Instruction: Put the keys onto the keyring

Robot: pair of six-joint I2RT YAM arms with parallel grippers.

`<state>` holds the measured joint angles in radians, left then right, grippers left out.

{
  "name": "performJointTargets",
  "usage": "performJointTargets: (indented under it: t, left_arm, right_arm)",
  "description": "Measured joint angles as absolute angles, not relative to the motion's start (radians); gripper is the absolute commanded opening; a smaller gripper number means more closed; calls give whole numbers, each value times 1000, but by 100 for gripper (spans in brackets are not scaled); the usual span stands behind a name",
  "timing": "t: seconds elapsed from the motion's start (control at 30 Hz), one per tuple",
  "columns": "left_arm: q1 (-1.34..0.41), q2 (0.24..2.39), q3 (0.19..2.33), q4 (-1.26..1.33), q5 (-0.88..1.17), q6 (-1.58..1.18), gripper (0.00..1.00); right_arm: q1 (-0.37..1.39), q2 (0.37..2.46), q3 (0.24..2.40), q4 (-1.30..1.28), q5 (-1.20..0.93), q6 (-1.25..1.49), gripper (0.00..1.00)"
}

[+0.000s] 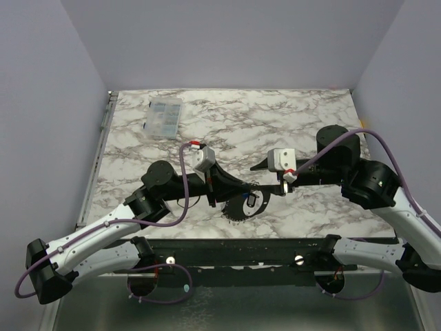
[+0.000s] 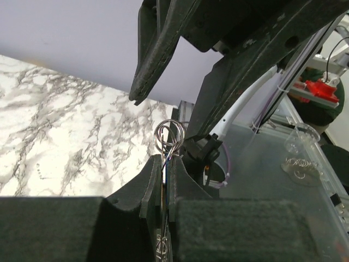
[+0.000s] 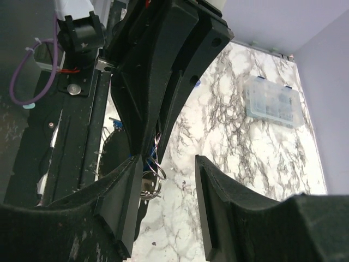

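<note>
1. Grey metal keyring (image 1: 230,212), large, thin and round w/ a coiled, toothy rim, sits between the two arm tips near the front of the white-and-grey marble-print table (image 1: 310,117). It's held up in the air, not lying flat.
2. Left gripper (image 2: 166,164): black fingers pressed together on sth thin. Small bright wire loops (image 2: 169,136) stick out past the tips, and a blue-purple sliver shows between the pads. Prob. the ring's edge, not certain.
3. Right gripper (image 3: 165,164): matte black fingers spread, straddling the left tip and loops; nothing pinched.
4. Keys (image 3: 146,187): one small pale-headed piece seems to dangle under the loops in the right wrist view. Too blurred to count others.
5. Progress (my read): mid-task, threading in hand. No key clearly seated on the ring yet, so most work is left.
6. Clear plastic compartment box (image 1: 165,117), ribbed and glossy, sits back-left, well apart from the action.
</note>
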<state>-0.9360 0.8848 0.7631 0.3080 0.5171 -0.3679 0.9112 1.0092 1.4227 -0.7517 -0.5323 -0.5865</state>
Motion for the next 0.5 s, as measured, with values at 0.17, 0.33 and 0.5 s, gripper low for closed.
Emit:
performJointTargets:
  t: [0.17,0.33,0.5]
  left_arm:
    - [-936,885,764,269,524,-355,0]
    - [-936,886,766,255,528,-354,0]
    - [-936,889,771,249,530,-355,0]
  right_arm:
    - [911,1030,1447,-787,-541,-603,46]
    - [911,1050,1472,-825,-555,-604,45]
    - [911,1059,1478,-869,-572,-604,45]
